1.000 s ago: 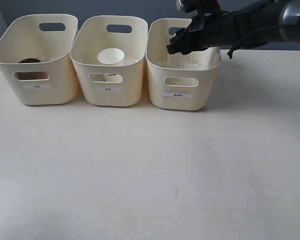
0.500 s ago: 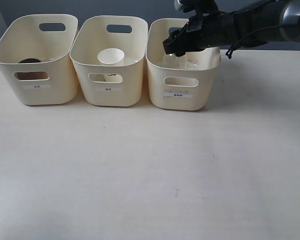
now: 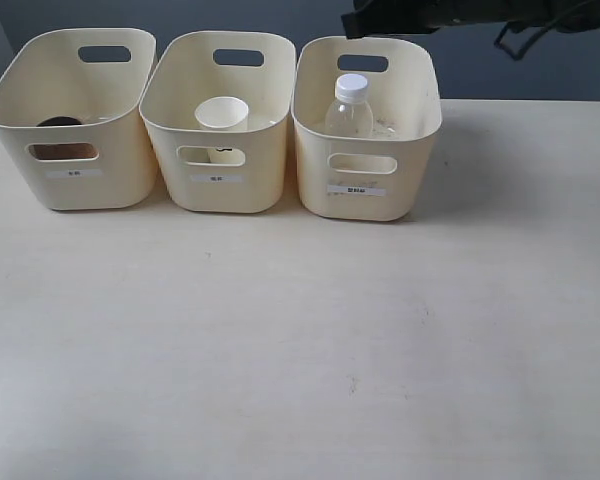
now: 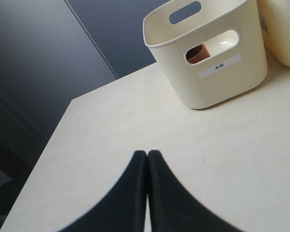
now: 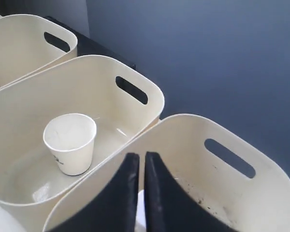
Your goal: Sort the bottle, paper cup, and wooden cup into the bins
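Note:
The clear bottle (image 3: pixel 349 105) with its white cap stands upright in the right bin (image 3: pixel 420 125). In the middle bin (image 3: pixel 165 110) stands the white paper cup (image 3: pixel 221 113) (image 5: pixel 70 142). The brown wooden cup (image 3: pixel 60 124) (image 4: pixel 198 52) sits in the left bin (image 3: pixel 15 125) and shows through that bin's handle cut-out. My right gripper (image 3: pixel 358 24) (image 5: pixel 140 155) hangs above the right bin's back rim, its jaws almost together with nothing between them, and the bottle cap (image 5: pixel 140 212) shows below. My left gripper (image 4: pixel 147 152) is shut and empty over bare table, out of the exterior view.
The three bins stand in a row along the back of the pale table (image 3: pixel 300 340). A dark wall runs behind them. The table's left edge (image 4: pixel 53 140) passes close to my left gripper.
My right gripper has let go of the bottle and risen up out of the right bin. The bottle now stands free inside that bin.

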Controlling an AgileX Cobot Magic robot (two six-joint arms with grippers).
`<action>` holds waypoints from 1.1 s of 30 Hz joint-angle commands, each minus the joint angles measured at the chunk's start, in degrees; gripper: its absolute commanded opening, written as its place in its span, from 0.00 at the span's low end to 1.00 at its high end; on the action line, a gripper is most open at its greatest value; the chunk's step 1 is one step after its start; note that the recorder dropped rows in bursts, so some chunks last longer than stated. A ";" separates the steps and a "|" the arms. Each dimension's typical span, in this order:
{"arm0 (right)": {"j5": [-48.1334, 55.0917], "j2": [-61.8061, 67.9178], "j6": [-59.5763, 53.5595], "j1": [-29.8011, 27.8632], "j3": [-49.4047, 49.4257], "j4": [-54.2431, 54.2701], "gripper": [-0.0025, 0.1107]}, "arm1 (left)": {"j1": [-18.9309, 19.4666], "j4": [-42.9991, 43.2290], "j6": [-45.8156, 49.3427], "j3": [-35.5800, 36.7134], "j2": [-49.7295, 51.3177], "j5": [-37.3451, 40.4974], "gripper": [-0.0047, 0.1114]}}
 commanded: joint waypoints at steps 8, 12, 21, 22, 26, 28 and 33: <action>-8.77 -22.08 0.15 -0.29 22.87 -1.70 0.03 | -0.30 -0.24 -0.35 0.09 -0.19 -0.32 0.04; -8.45 -32.86 0.15 -0.29 30.94 -1.70 0.03 | -0.30 -0.24 -0.35 0.09 -0.19 -0.32 0.04; -4.74 -48.88 4.03 -0.29 43.27 -1.49 0.03 | -0.30 -0.24 -0.35 0.09 -0.19 -0.32 0.04; -4.23 -49.55 4.03 -0.29 43.40 -1.49 0.03 | -0.30 -0.24 -0.35 0.09 -0.19 -0.32 0.04; -4.01 -49.66 4.03 -0.29 43.40 -1.49 0.03 | -0.30 -0.24 -0.35 0.09 -0.19 -0.32 0.04; -4.01 -49.66 4.03 -0.29 43.40 -1.49 0.03 | -0.30 -0.24 -0.35 0.09 -0.19 -0.32 0.04; -4.64 -50.22 3.33 -0.84 43.40 -3.66 0.03 | -0.30 -0.24 -0.35 0.09 -0.19 -0.32 0.04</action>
